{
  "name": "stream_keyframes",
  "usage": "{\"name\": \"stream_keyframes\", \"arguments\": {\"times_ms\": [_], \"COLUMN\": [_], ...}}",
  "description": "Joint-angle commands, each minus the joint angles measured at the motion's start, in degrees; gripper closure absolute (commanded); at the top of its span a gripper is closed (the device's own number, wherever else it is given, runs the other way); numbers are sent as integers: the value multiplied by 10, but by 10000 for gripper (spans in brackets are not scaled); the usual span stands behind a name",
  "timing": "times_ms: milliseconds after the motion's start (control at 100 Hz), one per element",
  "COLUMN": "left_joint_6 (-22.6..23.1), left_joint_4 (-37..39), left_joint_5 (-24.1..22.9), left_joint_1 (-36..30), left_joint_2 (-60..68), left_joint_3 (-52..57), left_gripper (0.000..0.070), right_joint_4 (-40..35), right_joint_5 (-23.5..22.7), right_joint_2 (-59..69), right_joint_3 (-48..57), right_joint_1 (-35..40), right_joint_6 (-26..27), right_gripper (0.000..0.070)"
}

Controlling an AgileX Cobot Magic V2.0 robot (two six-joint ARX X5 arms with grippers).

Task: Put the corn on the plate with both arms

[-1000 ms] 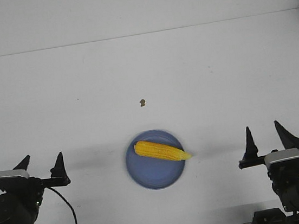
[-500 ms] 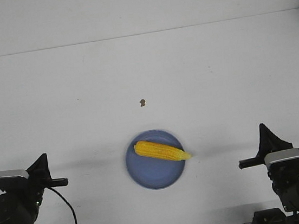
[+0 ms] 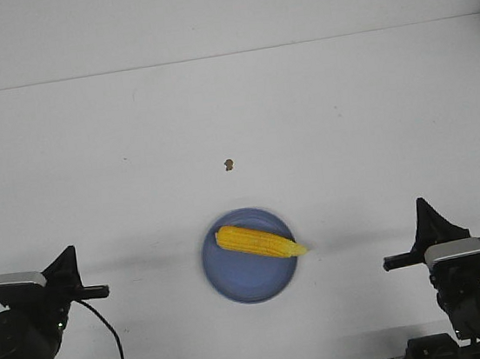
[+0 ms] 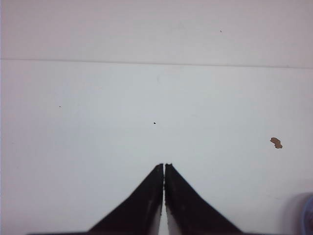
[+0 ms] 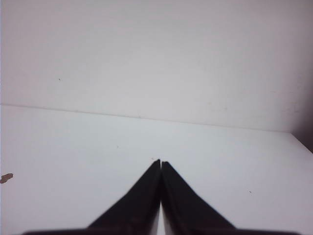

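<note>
**Resting corn, tip past the rim**

Lying across the plate (image 3: pixel 248 257) at lower centre of the front view, the corn (image 3: pixel 259 242) pokes its tip over the rim; a nudge could roll it off. Left gripper (image 3: pixel 68 260) and right gripper (image 3: pixel 424 212) sit well apart in the lower corners.

Left wrist view: fingers pressed together, holding nothing.

Right wrist view: likewise.

Bright, even light; soft wrist views

The white table (image 3: pixel 320 117) is evenly lit without glare, and faint soft shadows stretch sideways from the plate (image 3: pixel 235 281) and both arms. Both wrist views look hazy, pinkish toward the top, with dark blurred fingers; the plate's rim there is out of focus.
</note>
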Motion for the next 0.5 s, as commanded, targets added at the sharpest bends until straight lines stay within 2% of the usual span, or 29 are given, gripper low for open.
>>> {"name": "stream_keyframes", "arguments": {"times_ms": [0, 490], "left_joint_6": [5, 5], "left_joint_4": [7, 24], "left_joint_5": [1, 0], "left_joint_1": [0, 0], "left_joint_2": [0, 0], "left_joint_3": [2, 2], "left_gripper": [688, 688], "right_joint_4": [6, 6], "right_joint_5": [2, 2], "right_joint_2": [1, 1], "right_joint_3": [3, 3], "right_joint_1": [0, 0], "right_joint_6": [4, 4], "right_gripper": [700, 700]}}
